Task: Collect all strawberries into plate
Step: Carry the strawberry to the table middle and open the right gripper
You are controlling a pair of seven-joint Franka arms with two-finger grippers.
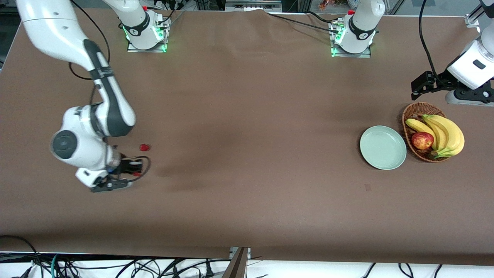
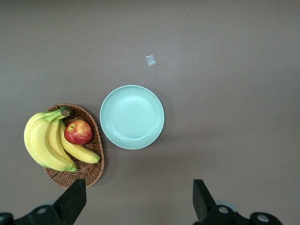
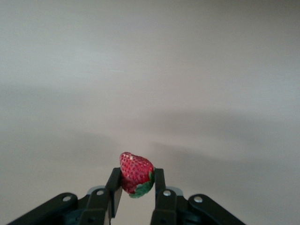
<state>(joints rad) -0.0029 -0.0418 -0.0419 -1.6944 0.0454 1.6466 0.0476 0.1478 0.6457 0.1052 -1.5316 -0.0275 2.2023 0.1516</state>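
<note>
My right gripper is shut on a red strawberry with a green cap, pinched between both fingers. In the front view this gripper is low at the right arm's end of the table. A second strawberry lies loose on the brown table beside it, farther from the front camera. The pale mint-green plate lies bare toward the left arm's end. My left gripper waits high up by the plate and the basket, open, with nothing between its fingers.
A brown wicker basket stands close to the plate on the side toward the left arm's end of the table. It holds bananas and a red-yellow apple. A small patch marks the cloth nearer the front camera than the plate.
</note>
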